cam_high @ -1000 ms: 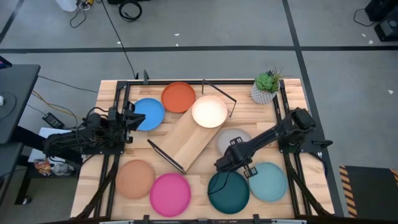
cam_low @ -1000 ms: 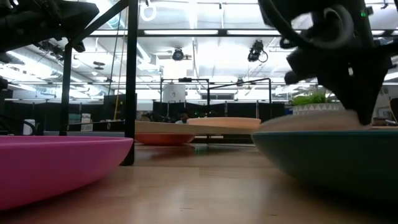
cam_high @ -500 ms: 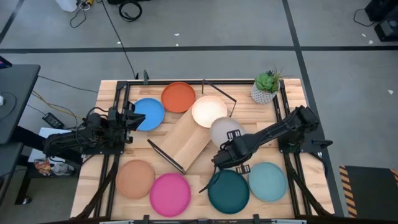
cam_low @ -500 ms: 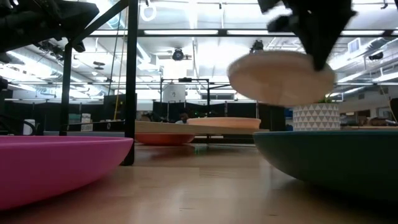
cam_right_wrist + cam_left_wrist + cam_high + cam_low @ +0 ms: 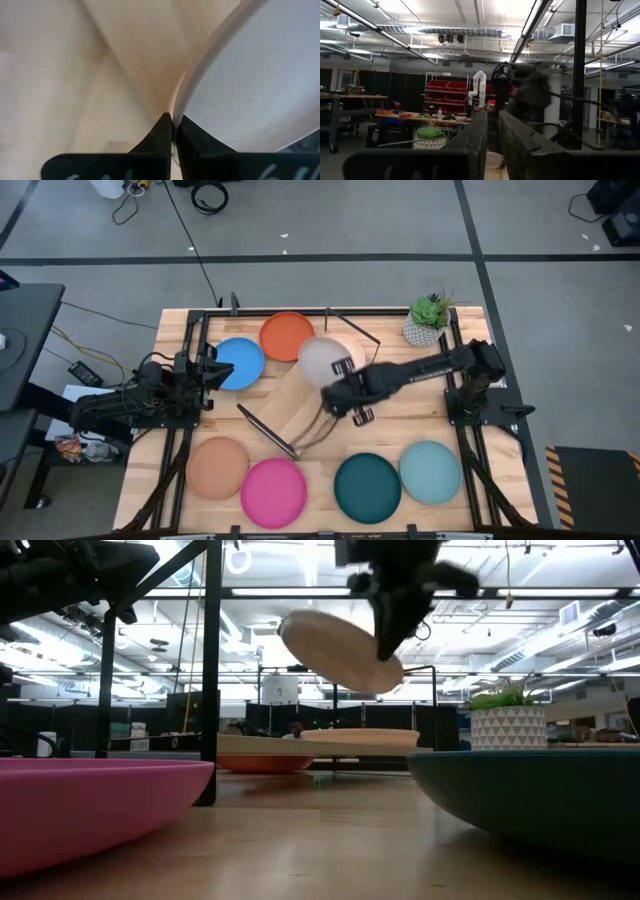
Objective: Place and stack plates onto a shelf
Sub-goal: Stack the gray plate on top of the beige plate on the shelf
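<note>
Grey plate [image 5: 321, 361] pinched by its rim in right gripper [image 5: 343, 388], airborne above shelf [image 5: 300, 408], twelve o'clock end. Seven plates untouched. Left gripper [image 5: 490, 131] idle, fingers nearly together.

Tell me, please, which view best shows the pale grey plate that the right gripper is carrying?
High view: the pale grey plate shows whole over the shelf, pinched by the right gripper. Low view shows it tilted, airborne. Right wrist shows its rim and much of its face. Left wrist: not discernible.
</note>
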